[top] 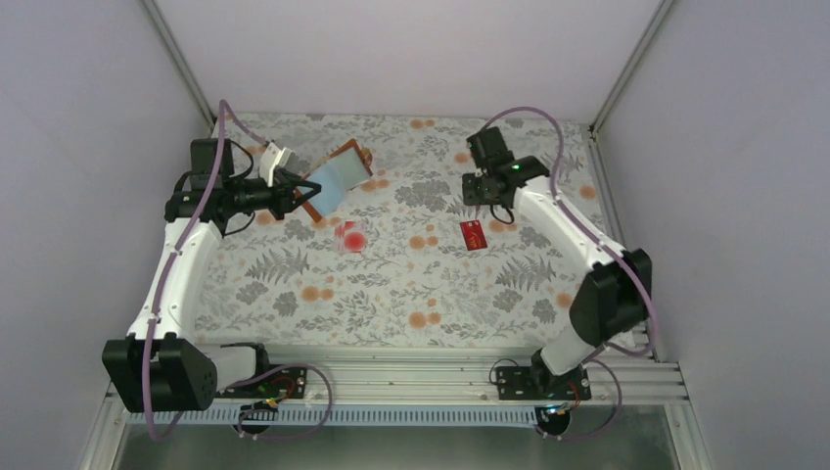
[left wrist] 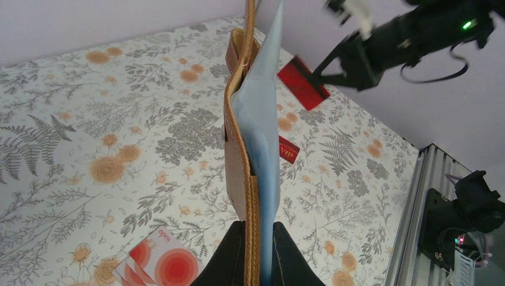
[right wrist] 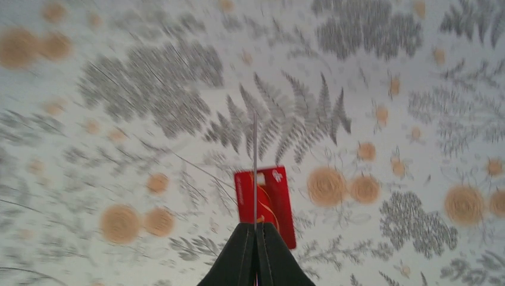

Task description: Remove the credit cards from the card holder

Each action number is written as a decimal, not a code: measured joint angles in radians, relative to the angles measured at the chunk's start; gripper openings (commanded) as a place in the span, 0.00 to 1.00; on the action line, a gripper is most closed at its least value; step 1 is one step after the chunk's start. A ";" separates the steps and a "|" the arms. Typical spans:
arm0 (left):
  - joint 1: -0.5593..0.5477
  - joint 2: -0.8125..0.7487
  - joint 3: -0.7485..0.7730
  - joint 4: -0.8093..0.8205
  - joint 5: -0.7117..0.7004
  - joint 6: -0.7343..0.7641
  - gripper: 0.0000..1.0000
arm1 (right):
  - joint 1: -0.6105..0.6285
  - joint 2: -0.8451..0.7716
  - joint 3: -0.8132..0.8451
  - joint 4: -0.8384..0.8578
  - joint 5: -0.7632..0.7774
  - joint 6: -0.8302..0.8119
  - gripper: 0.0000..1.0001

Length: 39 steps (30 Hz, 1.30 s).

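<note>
Right gripper [right wrist: 255, 231] pinches a red card [left wrist: 304, 83] near the "vip" card [left wrist: 288, 150].

On the table [top: 421, 294], one card [top: 474, 235] lies right of another card [top: 351, 238]; the card holder [top: 333, 181] is behind-left.

The table [top: 411, 294] is white, printed with grey ferns and orange blooms. The holder [top: 333, 181] is tan-brown leather outside, with pale blue sleeves inside. The white card [top: 350, 237], mid-table, bears red discs. The red card [top: 474, 235], right of the table's middle, shows a yellow swirl and white lettering. A third card [left wrist: 302, 83] is red too. The left gripper [left wrist: 257, 229] and right gripper [right wrist: 255, 229] are black.
</note>
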 measured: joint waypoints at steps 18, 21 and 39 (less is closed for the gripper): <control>0.006 0.000 -0.009 0.005 0.035 -0.010 0.02 | 0.159 0.383 -0.007 -0.152 0.408 0.076 0.04; 0.006 0.001 -0.013 0.005 0.043 -0.010 0.02 | 0.163 0.409 -0.001 -0.168 0.426 0.087 0.04; 0.006 0.002 -0.020 0.004 0.106 -0.009 0.02 | 0.231 0.497 0.044 -0.204 0.494 0.127 0.04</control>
